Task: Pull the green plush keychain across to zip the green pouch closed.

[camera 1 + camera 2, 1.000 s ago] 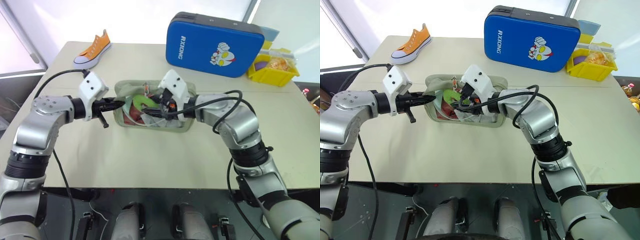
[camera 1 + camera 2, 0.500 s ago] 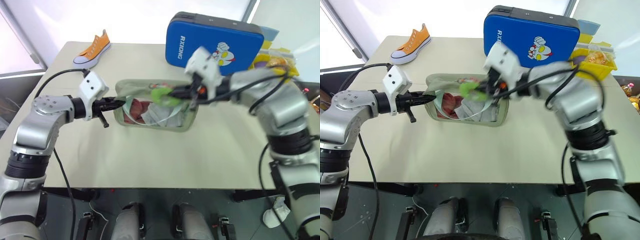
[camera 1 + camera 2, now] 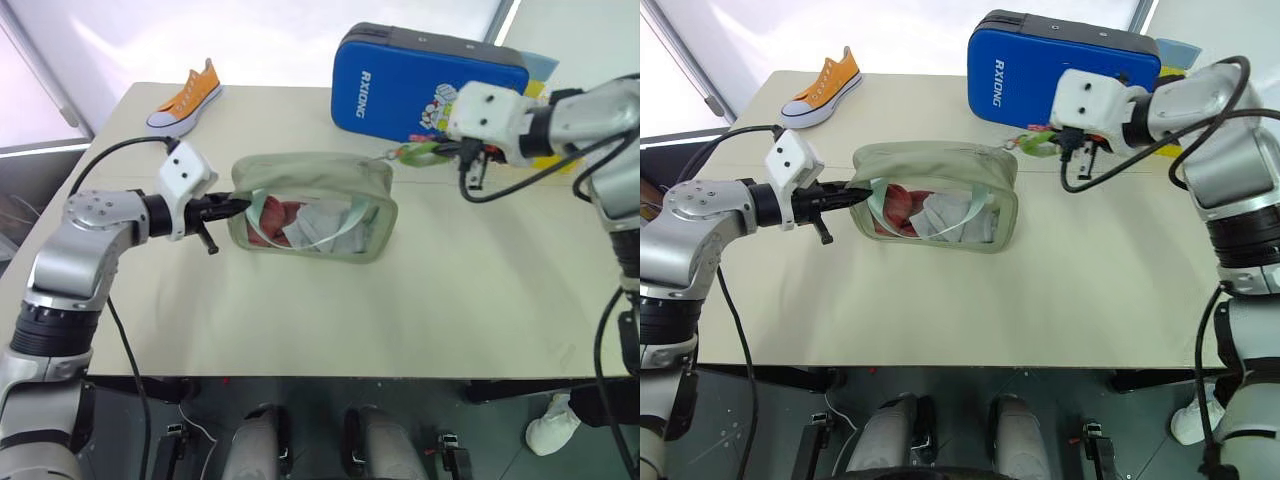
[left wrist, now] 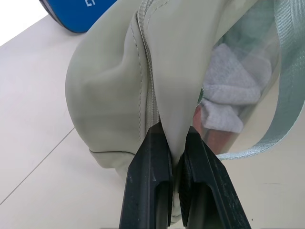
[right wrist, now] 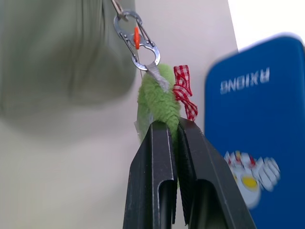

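Already we seem close to done: the pouch (image 3: 936, 195) shows its top seam drawn shut along nearly its whole length, and the keychain (image 3: 1032, 145) sits out past the pouch's right end, stretched on its metal clip (image 5: 136, 40). What remains, as we judge it, is only to confirm that the slider has reached the very end of its track, which we cannot make out, and then let go.

Our left gripper (image 3: 236, 205) has its jaws closed on the fabric at the pouch's left end, right by the zipper, anchoring it. Our right gripper (image 3: 1054, 146) has its jaws pinched shut on the fuzzy green keychain, which carries a small red checked bow (image 5: 183, 90).

We find the pouch near the middle of the table (image 3: 320, 310), in front of the blue case (image 3: 425, 85), with an orange shoe (image 3: 186, 98) well apart at the far left. Its long axis runs left to right between our two grippers, zipper side up, and the keychain points away to the right, roughly in line with it.
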